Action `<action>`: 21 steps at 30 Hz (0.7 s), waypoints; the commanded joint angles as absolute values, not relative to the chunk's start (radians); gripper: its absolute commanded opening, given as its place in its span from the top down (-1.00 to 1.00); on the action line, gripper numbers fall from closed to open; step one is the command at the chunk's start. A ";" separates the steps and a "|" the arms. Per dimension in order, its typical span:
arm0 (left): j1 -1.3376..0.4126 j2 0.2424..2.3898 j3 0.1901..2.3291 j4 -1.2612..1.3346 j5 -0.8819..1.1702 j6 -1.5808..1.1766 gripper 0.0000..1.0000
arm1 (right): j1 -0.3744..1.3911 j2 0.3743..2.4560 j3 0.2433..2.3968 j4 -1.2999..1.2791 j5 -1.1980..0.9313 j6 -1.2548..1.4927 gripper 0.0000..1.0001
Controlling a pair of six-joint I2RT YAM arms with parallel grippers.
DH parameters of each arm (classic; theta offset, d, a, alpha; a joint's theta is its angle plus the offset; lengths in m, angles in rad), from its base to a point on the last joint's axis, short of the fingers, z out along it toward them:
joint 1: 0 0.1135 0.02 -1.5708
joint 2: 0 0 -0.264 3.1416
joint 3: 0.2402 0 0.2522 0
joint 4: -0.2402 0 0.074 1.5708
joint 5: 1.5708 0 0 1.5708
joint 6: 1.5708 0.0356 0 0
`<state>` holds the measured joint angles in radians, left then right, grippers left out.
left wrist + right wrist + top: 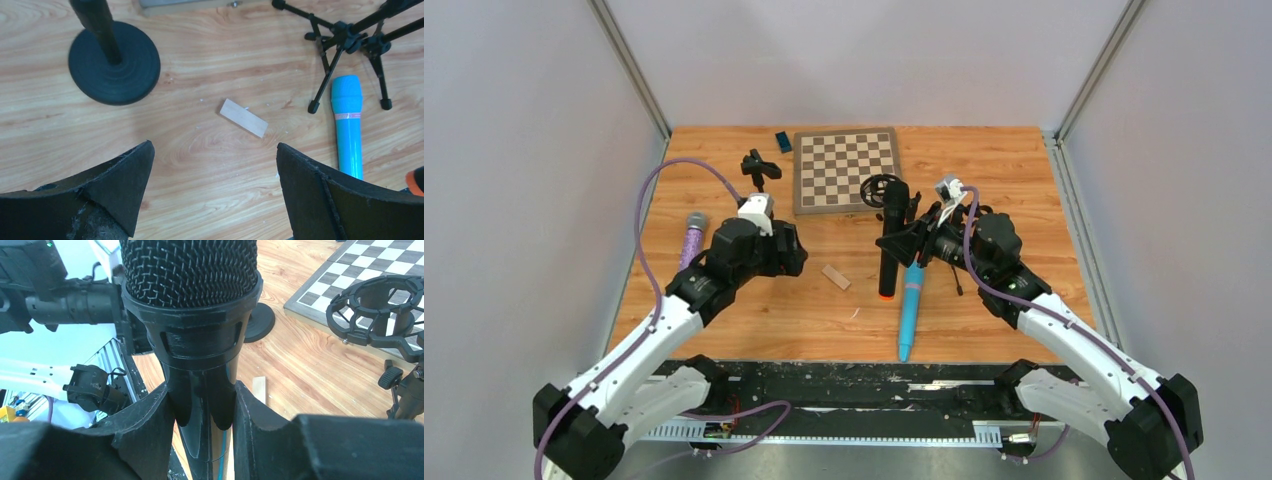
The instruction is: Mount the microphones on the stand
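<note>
My right gripper [202, 392] is shut on the long black microphone [192, 315], just below its mesh head. From above, that microphone [889, 235] runs from beside the shock-mount stand [879, 190] down to its orange end [886, 294], with the right gripper [904, 238] on its right side. The light blue microphone [911, 310] lies on the table in front of it. The purple microphone [692, 240] lies at the left. A round-base stand [759, 165] rises at the back left. My left gripper [214, 146] hangs open over bare wood.
A chessboard [846, 170] lies at the back centre, with a small blue object [782, 141] at its left corner. A small wooden block [835, 277] lies between the arms. The tripod legs [345, 40] stand near the light blue microphone [347, 125].
</note>
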<state>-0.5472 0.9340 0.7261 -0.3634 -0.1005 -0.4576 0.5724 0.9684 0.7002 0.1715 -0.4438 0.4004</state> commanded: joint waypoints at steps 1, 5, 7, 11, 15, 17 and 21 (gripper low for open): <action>-0.499 0.859 0.777 -0.383 -0.042 -0.380 -1.00 | 0.566 0.942 0.695 0.219 -0.431 0.432 1.00; -0.463 0.806 0.851 -0.420 -0.059 -0.331 -1.00 | 0.567 0.937 0.688 0.218 -0.428 0.436 1.00; -0.452 0.788 0.893 -0.434 -0.084 -0.310 -1.00 | 0.566 0.936 0.686 0.218 -0.428 0.435 1.00; -0.426 0.770 0.967 -0.434 -0.155 -0.274 -1.00 | 0.566 0.935 0.682 0.218 -0.423 0.437 1.00; -0.383 0.801 1.061 -0.417 -0.128 -0.261 -1.00 | 0.566 0.939 0.680 0.216 -0.423 0.437 1.00; -0.359 0.828 1.101 -0.411 -0.086 -0.275 -1.00 | 0.565 0.937 0.677 0.217 -0.425 0.439 1.00; -0.302 0.881 1.166 -0.380 -0.012 -0.328 -1.00 | 0.566 0.931 0.669 0.215 -0.423 0.442 1.00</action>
